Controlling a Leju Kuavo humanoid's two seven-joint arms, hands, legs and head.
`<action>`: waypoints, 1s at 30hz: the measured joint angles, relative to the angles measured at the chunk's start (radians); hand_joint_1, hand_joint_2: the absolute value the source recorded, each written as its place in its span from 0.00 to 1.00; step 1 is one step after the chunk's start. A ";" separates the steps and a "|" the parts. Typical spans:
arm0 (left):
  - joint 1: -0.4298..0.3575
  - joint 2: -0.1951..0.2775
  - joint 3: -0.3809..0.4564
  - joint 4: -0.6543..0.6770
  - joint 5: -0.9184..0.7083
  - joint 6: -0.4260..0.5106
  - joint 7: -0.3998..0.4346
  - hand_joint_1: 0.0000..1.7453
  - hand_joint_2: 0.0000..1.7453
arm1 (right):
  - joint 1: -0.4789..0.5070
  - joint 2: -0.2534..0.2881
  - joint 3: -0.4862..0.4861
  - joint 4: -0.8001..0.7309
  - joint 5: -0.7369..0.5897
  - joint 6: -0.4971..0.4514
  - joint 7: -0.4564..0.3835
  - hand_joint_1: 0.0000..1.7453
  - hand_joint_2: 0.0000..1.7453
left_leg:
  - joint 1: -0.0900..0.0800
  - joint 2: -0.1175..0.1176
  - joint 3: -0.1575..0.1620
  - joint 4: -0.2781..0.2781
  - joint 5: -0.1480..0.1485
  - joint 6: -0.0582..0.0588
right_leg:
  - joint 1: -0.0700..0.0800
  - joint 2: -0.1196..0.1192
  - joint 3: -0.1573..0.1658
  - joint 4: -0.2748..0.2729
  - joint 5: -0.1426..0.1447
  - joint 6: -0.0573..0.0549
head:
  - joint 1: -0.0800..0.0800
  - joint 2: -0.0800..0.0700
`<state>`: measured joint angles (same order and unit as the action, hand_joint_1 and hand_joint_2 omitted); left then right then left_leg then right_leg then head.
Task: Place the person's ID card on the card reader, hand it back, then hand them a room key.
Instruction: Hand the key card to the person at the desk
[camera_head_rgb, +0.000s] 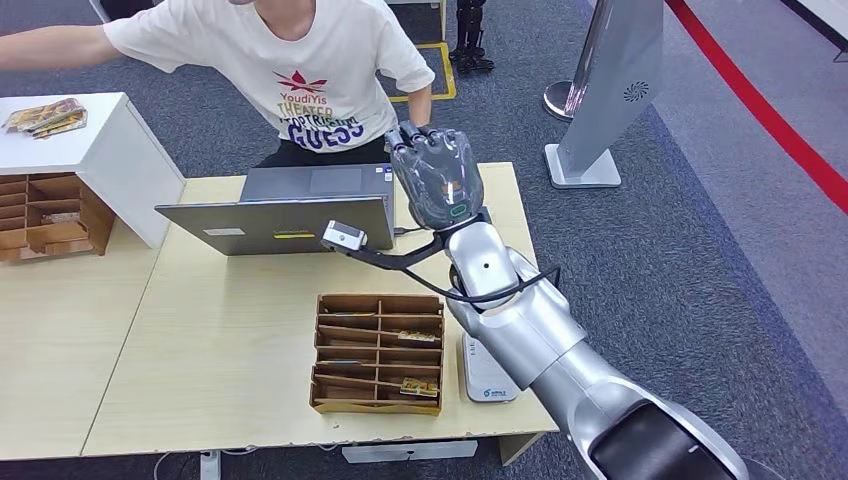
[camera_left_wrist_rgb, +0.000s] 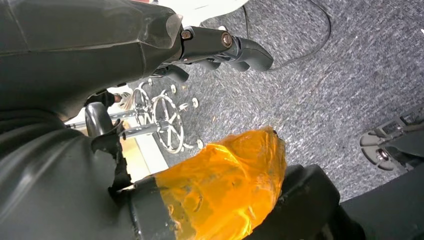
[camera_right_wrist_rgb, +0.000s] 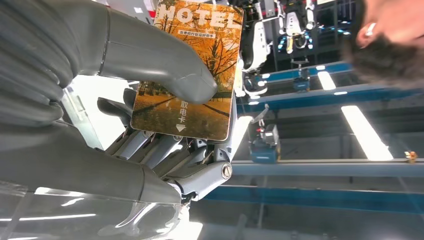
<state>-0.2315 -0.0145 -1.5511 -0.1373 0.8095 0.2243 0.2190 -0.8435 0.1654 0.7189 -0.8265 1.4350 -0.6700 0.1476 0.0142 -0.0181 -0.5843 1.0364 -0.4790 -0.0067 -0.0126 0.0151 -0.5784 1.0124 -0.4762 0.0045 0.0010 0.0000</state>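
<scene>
The right hand (camera_head_rgb: 437, 175) is raised over the far edge of the wooden table (camera_head_rgb: 230, 340), toward the person (camera_head_rgb: 320, 80) standing behind the laptop (camera_head_rgb: 285, 212). The right wrist view shows it pinching a hotel room key card (camera_right_wrist_rgb: 192, 75), with the thick thumb (camera_right_wrist_rgb: 165, 70) pressed on the printed face and the darker fingers (camera_right_wrist_rgb: 165, 150) behind. The card looks thin, light, stiff and glossy, so it could slide out of a loose pinch. The hold sits on its lower half, leaving the upper end free for the person to take. The white card reader (camera_head_rgb: 487, 375) lies at the near right, beside the compartmented wooden card tray (camera_head_rgb: 378, 352). The left hand (camera_left_wrist_rgb: 220, 45) hangs over the carpet, its fingers open and holding nothing.
</scene>
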 joint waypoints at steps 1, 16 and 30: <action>0.000 0.000 0.000 0.000 0.000 -0.001 0.001 0.00 0.00 | -0.004 0.001 -0.006 0.010 0.000 -0.005 0.002 1.00 1.00 | 0.000 0.000 0.000 0.000 0.000 0.000 | 0.000 0.000 0.000 0.000 0.000 0.000 | 0.000 0.000; 0.002 -0.010 0.000 0.000 -0.007 -0.006 0.009 0.00 0.00 | 0.000 0.011 -0.081 0.033 0.041 -0.019 -0.003 1.00 1.00 | 0.000 0.000 0.000 0.000 0.000 0.000 | 0.000 0.000 0.000 0.000 0.000 0.000 | 0.000 0.000; 0.003 -0.013 0.000 0.000 -0.012 0.000 0.009 0.00 0.00 | 0.020 0.027 -0.103 0.033 0.050 -0.021 -0.006 1.00 1.00 | 0.000 0.000 0.000 0.000 0.000 0.000 | 0.000 0.000 0.000 0.000 0.000 0.000 | 0.000 0.000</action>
<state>-0.2284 -0.0275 -1.5511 -0.1373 0.7976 0.2238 0.2277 -0.8233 0.1920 0.6162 -0.7935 1.4846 -0.6905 0.1419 0.0142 -0.0181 -0.5843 1.0365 -0.4790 -0.0067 -0.0126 0.0151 -0.5784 1.0124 -0.4761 0.0046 0.0008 0.0000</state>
